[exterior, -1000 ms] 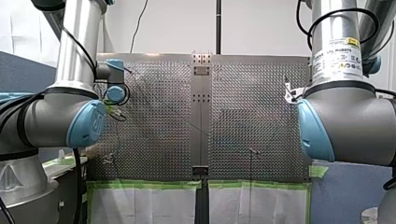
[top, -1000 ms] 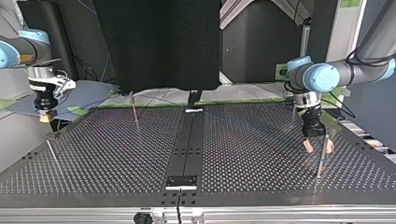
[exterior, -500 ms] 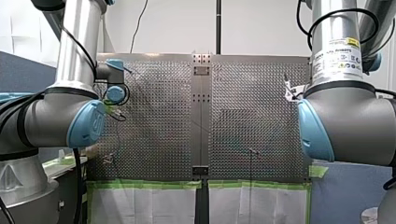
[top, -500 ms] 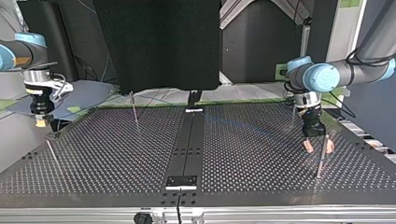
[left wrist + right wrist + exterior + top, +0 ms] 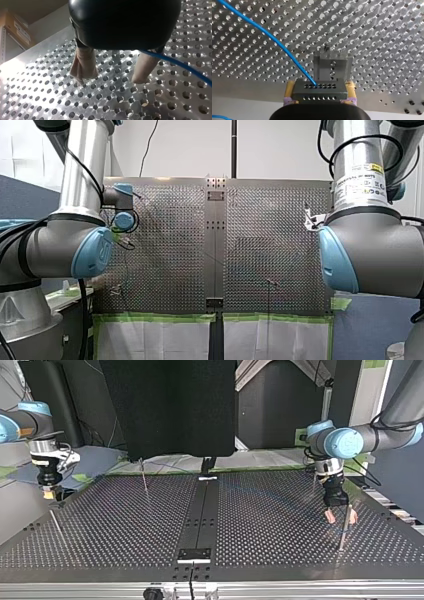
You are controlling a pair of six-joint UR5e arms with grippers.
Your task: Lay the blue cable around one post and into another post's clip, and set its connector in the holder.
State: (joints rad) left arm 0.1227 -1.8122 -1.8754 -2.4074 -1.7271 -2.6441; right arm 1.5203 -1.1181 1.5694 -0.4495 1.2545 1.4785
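Observation:
My right gripper point(image 5: 320, 86), with yellow pads, is shut on a grey connector block point(image 5: 319, 93). The blue cable point(image 5: 272, 37) runs from the block out over the perforated plate. A grey holder point(image 5: 332, 66) stands just ahead of the connector, apart from it. In the top view my right gripper point(image 5: 48, 494) hangs over the table's left edge. My left gripper point(image 5: 341, 519) stands open at that view's right, its beige pads low over the plate beside a thin post point(image 5: 343, 532). In the left wrist view the cable point(image 5: 180, 66) passes by one finger point(image 5: 143, 68), and nothing is between the fingers.
Two more thin posts stand on the plate, one at the back point(image 5: 144, 479) and one leaning near the left edge point(image 5: 56, 527). A dark strip point(image 5: 200, 520) runs down the table's middle. Green tape point(image 5: 160, 317) lines the near edge in the front view.
My right gripper has shifted slightly at the top view's left and sits a little lower with the connector. My left arm has not moved.

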